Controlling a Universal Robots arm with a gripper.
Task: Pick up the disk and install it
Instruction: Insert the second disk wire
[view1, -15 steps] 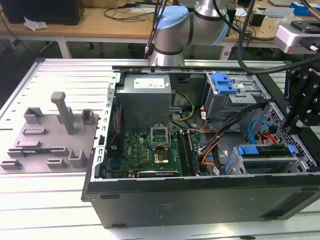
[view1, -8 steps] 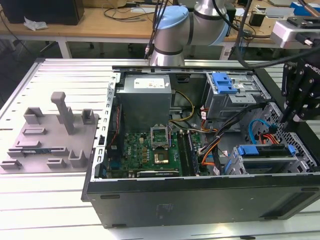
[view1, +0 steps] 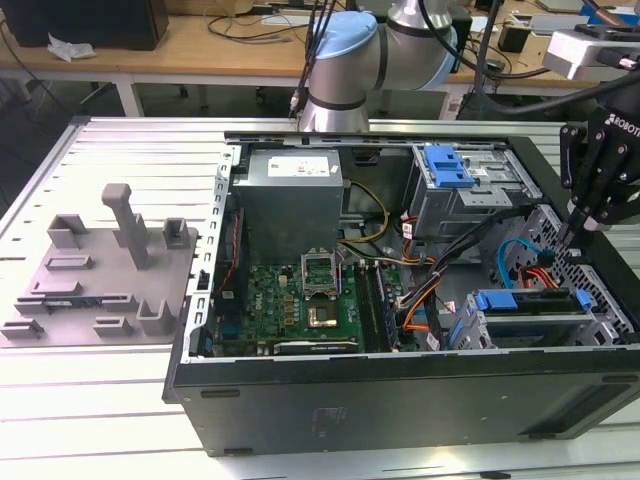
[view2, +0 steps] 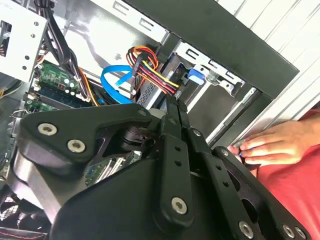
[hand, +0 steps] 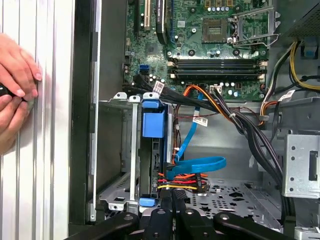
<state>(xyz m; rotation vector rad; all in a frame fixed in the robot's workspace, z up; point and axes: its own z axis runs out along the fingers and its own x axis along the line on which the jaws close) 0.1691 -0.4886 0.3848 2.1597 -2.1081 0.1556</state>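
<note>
The disk (view1: 530, 322) lies in the drive cage at the exterior view's lower right corner of the open computer case, its blue rail frame (view1: 530, 300) along the top. In the first wrist view the disk (hand: 156, 155) stands edge-on in the bay under a blue rail tab (hand: 152, 122). My black gripper (view1: 572, 240) hangs over the case's right end. Its fingers (hand: 165, 205) are shut together on nothing. The gripper (view2: 170, 103) tip points at the red, yellow and black power cable (hand: 177, 182) and the blue data cable (hand: 197, 164) at the disk's end.
A person's hands hold a small dark thing beyond the case wall, well away from the gripper (hand: 172, 196); they also show in the second wrist view. A grey fixture plate (view1: 100, 270) lies left of the case. An upper bay has a blue tab (view1: 447, 165).
</note>
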